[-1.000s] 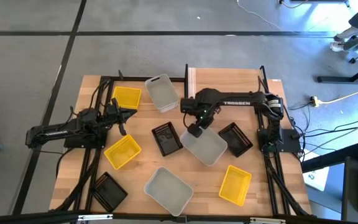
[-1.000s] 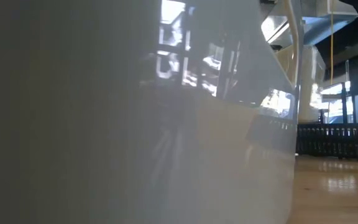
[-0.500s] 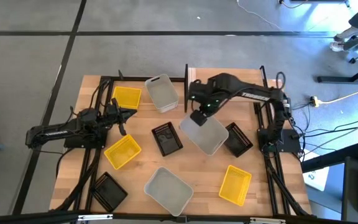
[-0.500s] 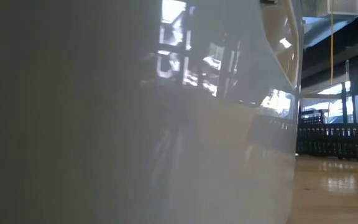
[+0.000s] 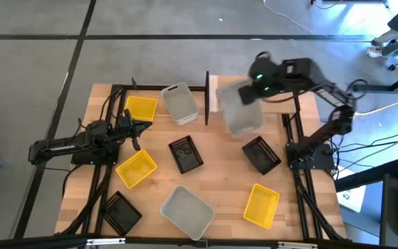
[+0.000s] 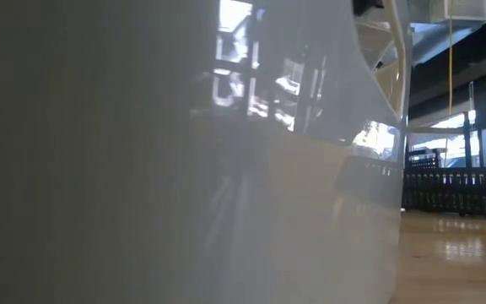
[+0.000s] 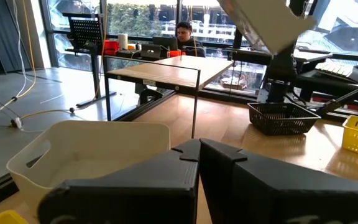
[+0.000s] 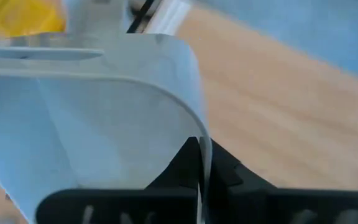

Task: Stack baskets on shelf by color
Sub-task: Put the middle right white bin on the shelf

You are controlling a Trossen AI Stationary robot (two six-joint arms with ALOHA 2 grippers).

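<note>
The right end effector point(image 5: 254, 86) is up in the air above the shelf point(image 5: 254, 90) at the far side of the bench point(image 5: 220, 173), and it's got a translucent basket point(image 5: 240, 109) pinched by one wall. The right wrist view shows the 2 fingers point(image 8: 188, 168) closed on that thin wall, 1 each side. The basket hangs tilted and blurred over the shelf's light plank, near the black upright post point(image 5: 207, 97).

Over on the left, the left end effector point(image 5: 131, 128) sits low over the bench beside a yellow basket point(image 5: 141, 108), its fingers together in the left wrist view with nothing between them.

Spread across the bench: a second translucent basket point(image 5: 179, 103) at the far edge just left of the post, a third point(image 5: 186, 211) near the front. 2 more yellow baskets, 1 left of centre point(image 5: 136, 169), 1 front right point(image 5: 261, 205). 3 black slatted baskets: centre point(image 5: 185, 153), right point(image 5: 262, 154), front left point(image 5: 121, 212).

The low view is almost wholly filled by a pale plastic wall point(image 6: 184, 169) right at the lens.
</note>
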